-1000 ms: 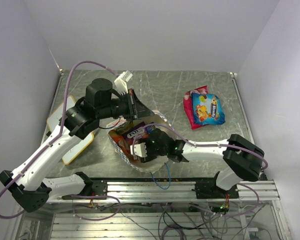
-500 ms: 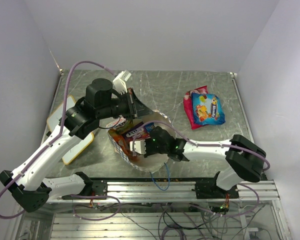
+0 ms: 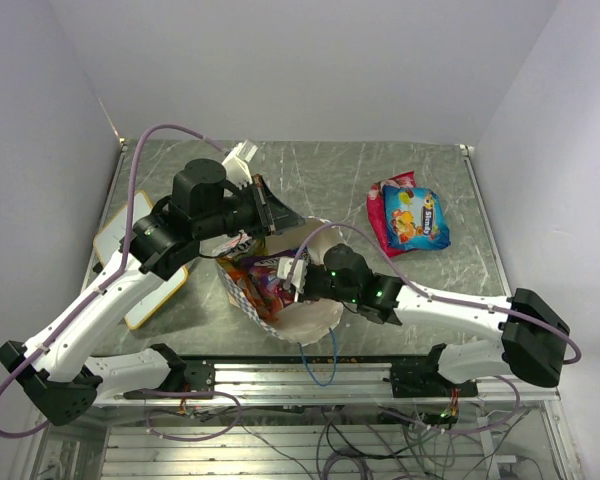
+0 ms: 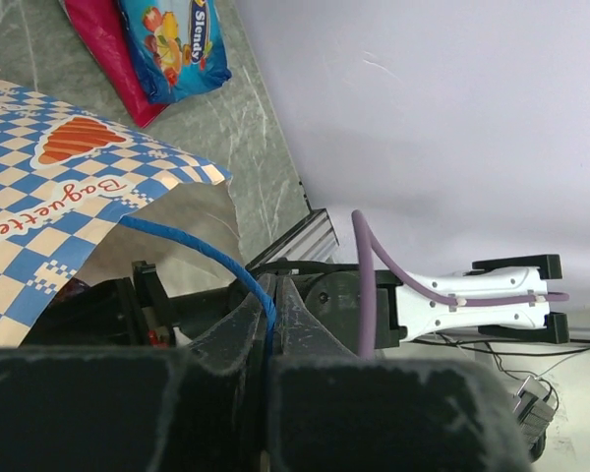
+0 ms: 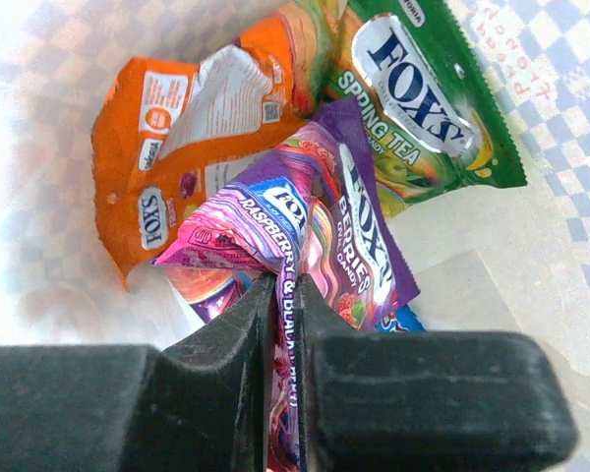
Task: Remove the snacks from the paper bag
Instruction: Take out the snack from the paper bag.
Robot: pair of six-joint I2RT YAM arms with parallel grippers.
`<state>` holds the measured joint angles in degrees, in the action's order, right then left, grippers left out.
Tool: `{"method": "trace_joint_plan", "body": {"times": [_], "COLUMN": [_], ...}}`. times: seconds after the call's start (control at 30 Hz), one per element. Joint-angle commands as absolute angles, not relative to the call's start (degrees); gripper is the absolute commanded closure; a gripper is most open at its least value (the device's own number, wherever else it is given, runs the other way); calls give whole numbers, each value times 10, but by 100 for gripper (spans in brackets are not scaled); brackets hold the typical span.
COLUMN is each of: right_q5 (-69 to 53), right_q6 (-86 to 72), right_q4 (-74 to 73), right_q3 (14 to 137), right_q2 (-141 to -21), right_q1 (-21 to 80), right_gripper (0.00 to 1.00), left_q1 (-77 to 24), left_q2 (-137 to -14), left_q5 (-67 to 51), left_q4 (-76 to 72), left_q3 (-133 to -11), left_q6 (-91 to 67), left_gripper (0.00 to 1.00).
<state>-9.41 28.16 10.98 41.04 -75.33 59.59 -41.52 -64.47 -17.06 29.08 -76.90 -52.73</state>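
Observation:
The paper bag (image 3: 318, 318) lies in the middle of the table with its mouth open; it also shows in the left wrist view (image 4: 69, 187). My left gripper (image 3: 271, 214) (image 4: 270, 295) is shut on the bag's blue cord handle (image 4: 192, 246) and holds the mouth up. My right gripper (image 3: 286, 276) (image 5: 285, 290) is inside the bag, shut on a purple-pink packet (image 5: 305, 216). An orange packet (image 5: 167, 187), a green packet (image 5: 413, 93) and a bit of a blue one (image 5: 405, 320) lie in the bag. A red-pink packet (image 3: 379, 222) (image 4: 103, 49) and a blue packet (image 3: 415, 218) (image 4: 172, 44) lie on the table to the right.
A yellow-edged whiteboard (image 3: 130, 255) lies at the left of the table, under my left arm. The bag's other blue cord (image 3: 322, 362) hangs over the near edge onto the rail. Walls close the table on the left, back and right.
My right arm's elbow has swung out to the right and its wrist has shifted up and right over the bag mouth. My left arm still holds the handle in the same place.

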Motion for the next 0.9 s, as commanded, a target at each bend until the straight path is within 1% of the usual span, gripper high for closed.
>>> {"method": "trace_joint_plan", "body": {"times": [0.0,0.2,0.53,0.8,0.87], "right_q5": [-95,-107,-165,-203,-204], "right_q6": [224,219,246,269,273], "right_q4": [161,135,3,-117,-157], "right_q3": [402,416,459,568,614], "right_q2": [-719,-696,-615,-564,-562], "right_q1": [593,593,593,593,593], "right_gripper": [100,100,100,100,100], "left_q1": [-421,-421,-421,-421,-421], "left_q2": [-643,-625,-612,-630,-635], "left_q5": [-157,-111,-33,-13,-3], "left_q4": [280,299,328,342,358], "left_q3": [-775,-765,-765,-776,-783], "left_q6": [-532,-550,-594,-593,-590], "left_gripper": [93,93,93,93,93]}}
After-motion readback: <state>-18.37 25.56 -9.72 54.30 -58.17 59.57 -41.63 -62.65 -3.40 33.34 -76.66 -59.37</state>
